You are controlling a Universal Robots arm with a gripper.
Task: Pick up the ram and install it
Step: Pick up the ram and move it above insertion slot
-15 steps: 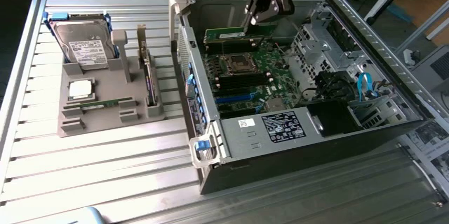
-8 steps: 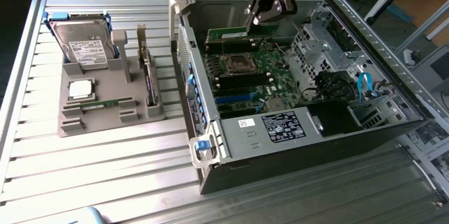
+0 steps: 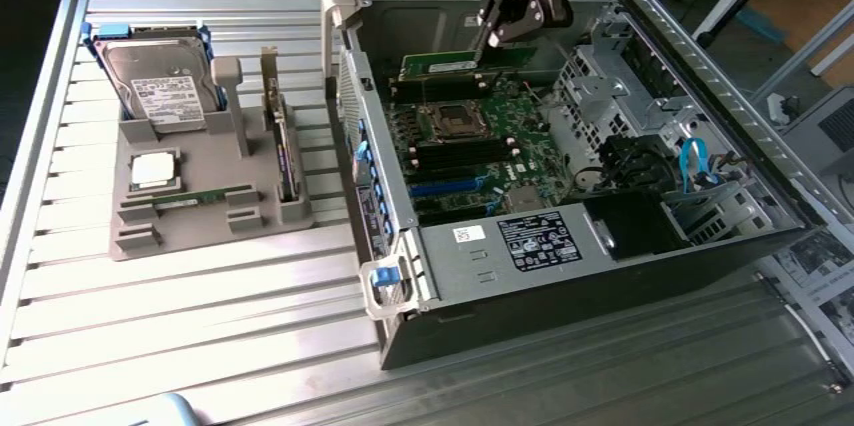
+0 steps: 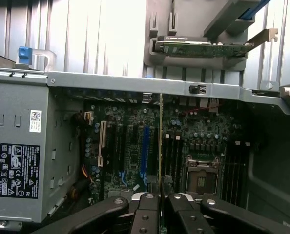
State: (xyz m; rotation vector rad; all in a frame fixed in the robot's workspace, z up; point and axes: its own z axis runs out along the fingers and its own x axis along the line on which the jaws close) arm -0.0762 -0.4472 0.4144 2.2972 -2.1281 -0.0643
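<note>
Wrist view shows the pincer [image 4: 160, 202] closed on the ram [image 4: 160, 141]. The stick juts out edge-on from between its fingertips, over the motherboard [image 4: 130, 141] inside the open computer case [image 4: 135, 83], close to the dark slots beside the processor socket [image 4: 202, 178]. It looks light, thin and stiff yet fragile, so I judge it best pinched across its flat faces near one long edge, away from the contact edge, and kept square against bending.

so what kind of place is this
Likely a robotics lab bench set up for PC assembly: an open computer case sits on a slatted metal table, a grey fixture beside it holds a hard drive, and the gripper holds the ram above the motherboard.
</note>
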